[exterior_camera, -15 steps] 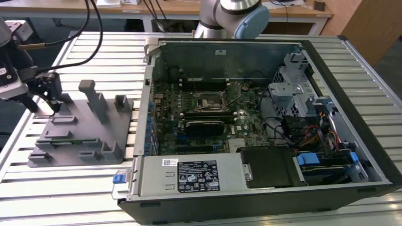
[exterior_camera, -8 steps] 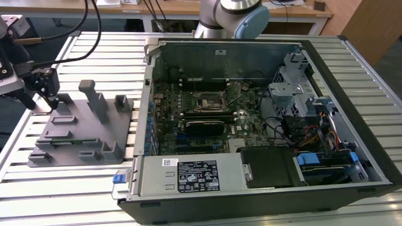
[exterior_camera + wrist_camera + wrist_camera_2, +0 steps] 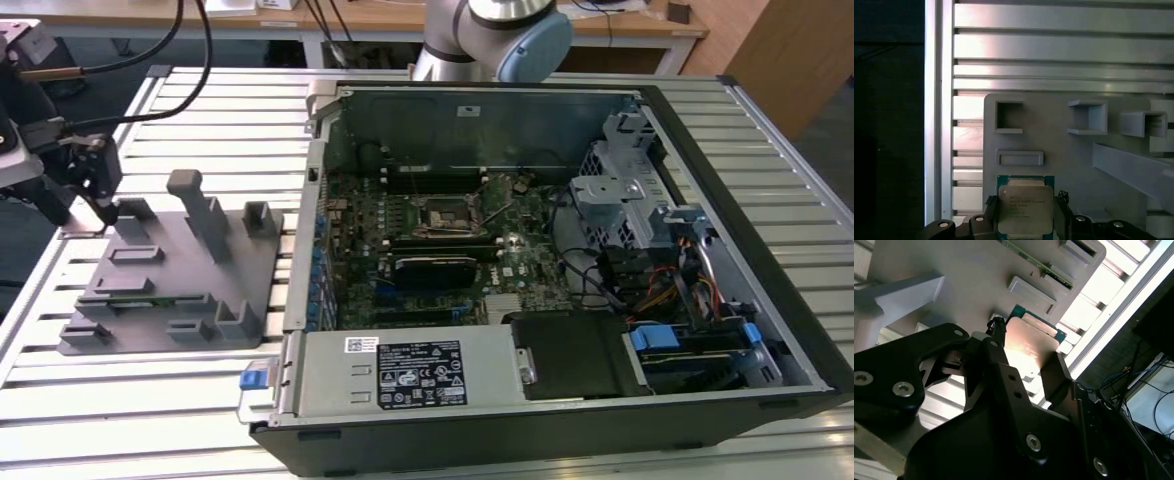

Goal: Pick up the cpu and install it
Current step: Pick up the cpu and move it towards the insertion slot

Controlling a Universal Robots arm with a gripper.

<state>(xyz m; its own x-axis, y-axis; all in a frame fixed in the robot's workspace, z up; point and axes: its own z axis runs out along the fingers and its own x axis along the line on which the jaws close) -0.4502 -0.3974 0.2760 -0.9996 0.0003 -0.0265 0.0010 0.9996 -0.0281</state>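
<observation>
From the exterior view I could place the hand [image 3: 78, 210] at that view's left, over the far-left end of the grey plastic fixture [image 3: 160, 275]. I could not make out there what sat between its fingers.

Both wrist views settled it. The cpu [image 3: 1025, 209] was between the two black fingers [image 3: 1004, 375], one against each of two opposite edges. Its silvery lid faced the first wrist camera, with a green rim showing round it. The hand was closed down to the chip's width and had hold of it.

In the second wrist view the chip caught a bright reflection, and the fixture's pale face with its raised blocks and pockets lay behind it. From neither wrist view could I tell whether the chip's underside touched the fixture.

The exterior view gave me the open computer case [image 3: 787, 330], lying just beside the fixture on the exterior view's right. Inside was the motherboard [image 3: 527, 265], with the black square socket frame [image 3: 441, 213] near its middle, well apart from the held cpu. The arm [image 3: 487, 35] rose behind the case.

Everything stood on a bench [image 3: 134, 400] of slatted aluminium. In the first wrist view dark floor [image 3: 889, 125] showed past its edge, and black cables [image 3: 187, 45] hung at the exterior view's upper left.
</observation>
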